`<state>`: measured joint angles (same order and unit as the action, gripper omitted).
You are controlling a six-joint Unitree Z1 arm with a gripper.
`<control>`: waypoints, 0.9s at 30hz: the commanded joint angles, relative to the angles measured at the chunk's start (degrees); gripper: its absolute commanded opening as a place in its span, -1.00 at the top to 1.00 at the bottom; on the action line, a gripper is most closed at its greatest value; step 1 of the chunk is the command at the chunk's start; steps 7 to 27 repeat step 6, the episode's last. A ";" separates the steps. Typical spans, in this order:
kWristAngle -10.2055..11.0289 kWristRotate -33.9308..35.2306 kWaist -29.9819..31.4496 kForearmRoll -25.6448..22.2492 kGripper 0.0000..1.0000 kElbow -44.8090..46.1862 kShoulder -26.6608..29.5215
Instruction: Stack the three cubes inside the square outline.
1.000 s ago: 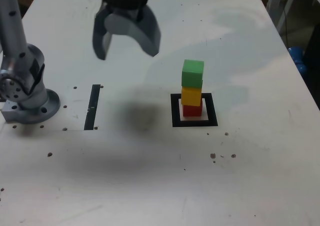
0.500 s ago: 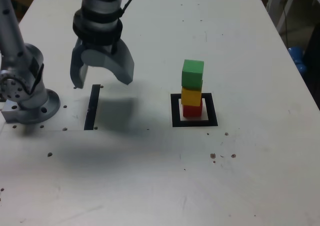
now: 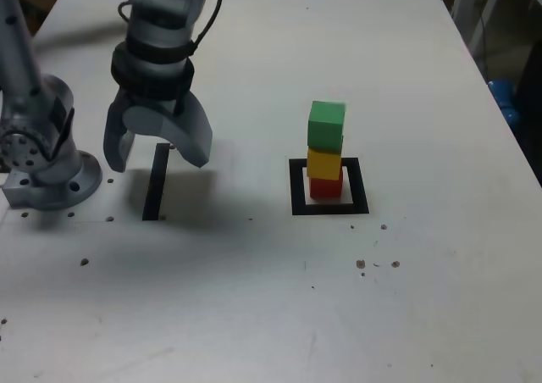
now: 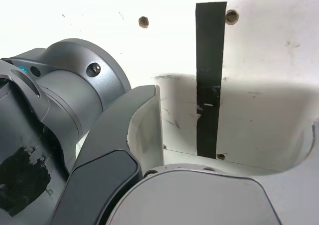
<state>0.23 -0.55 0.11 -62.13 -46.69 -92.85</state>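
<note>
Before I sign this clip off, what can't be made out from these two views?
- Stack in the wrist view: green cube, yellow cube, red cube and square outline lie outside its frame.
- Red cube's footing: exterior view, hidden by its own front face.
- Arm's upper part: cut off by the exterior view's top edge.

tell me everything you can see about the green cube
The green cube is a small, plain, matte block of solid green. It sits on top of the stack, resting on the yellow cube, which stands on the red cube inside the square outline. It is upright but turned a little off the yellow cube's edges. Nothing else touches it; the gripper is open and well off to the exterior view's left.
</note>
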 commanded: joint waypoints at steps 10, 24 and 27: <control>-0.37 -0.33 -0.11 -0.24 -0.98 -0.19 -0.12; -0.37 -0.33 -0.11 -0.24 -0.98 -0.19 -0.12; -0.37 -0.33 -0.11 -0.24 -0.98 -0.19 -0.12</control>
